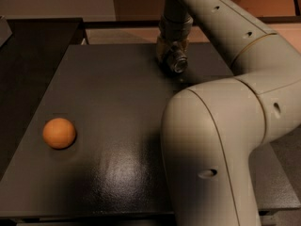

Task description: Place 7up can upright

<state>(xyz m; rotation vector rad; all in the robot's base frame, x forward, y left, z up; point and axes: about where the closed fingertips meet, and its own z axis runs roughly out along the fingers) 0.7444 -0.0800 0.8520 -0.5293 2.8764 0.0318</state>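
The 7up can (179, 63) is a small silvery can at the far middle of the dark table (113, 98). It lies tilted, with its shiny round end facing the camera. My gripper (172, 59) reaches down from above and is closing on the can, its yellowish fingers (161, 48) close to the can's sides. The rest of the can's body is hidden behind the fingers and wrist.
An orange ball-like fruit (59, 133) sits at the table's front left. My arm's large pale elbow (216, 145) fills the right front of the view. A second dark surface (28, 51) adjoins the table on the left.
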